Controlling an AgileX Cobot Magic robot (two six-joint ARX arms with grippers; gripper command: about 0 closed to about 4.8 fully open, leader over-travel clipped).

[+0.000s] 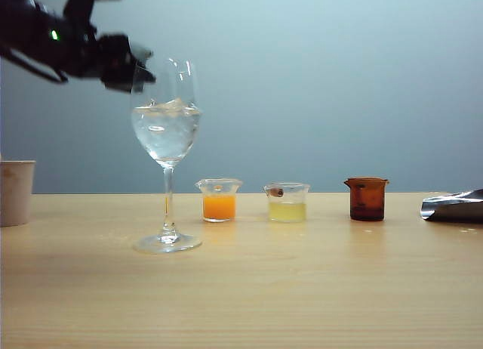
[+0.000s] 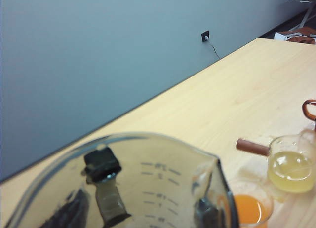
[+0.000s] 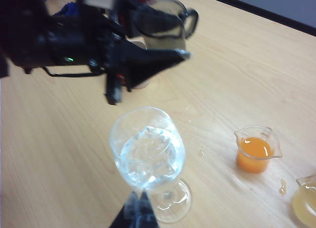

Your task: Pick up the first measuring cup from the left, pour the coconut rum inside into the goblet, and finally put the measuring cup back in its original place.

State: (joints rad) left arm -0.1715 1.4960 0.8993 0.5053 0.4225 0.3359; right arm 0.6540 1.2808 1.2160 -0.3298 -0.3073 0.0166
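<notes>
Measuring cup [image 3: 160, 23], the smoky grey one with a side handle, is up in the air, clamped in the left hand [image 3: 148, 55] just above and beside the rim of the goblet [image 1: 167, 130]. In the right wrist view the cup sits in that black hand with its handle turned away from the goblet, above the bare wood. In the left wrist view the cup [image 2: 138, 188] fills the foreground, its printed scale marks readable and the dark fingers [image 2: 101, 165] showing through its wall; no liquid can be made out inside it. In the exterior view the left hand [image 1: 128, 66] hangs at the goblet's upper left edge.

The goblet stands upright on the wooden surface [image 1: 302, 288], its bowl about half full of clear liquid [image 1: 166, 134] with ice. To its right, in a row well apart from one another, stand a clear beaker of orange liquid [image 1: 219, 200], a clear beaker of pale yellow liquid [image 1: 287, 202] and an amber-brown beaker [image 1: 367, 199]. A pale paper cup [image 1: 15, 192] stands at the far left edge.

The right hand [image 3: 138, 210] shows only as dark fingertips close together near the goblet's foot, with nothing between them
</notes>
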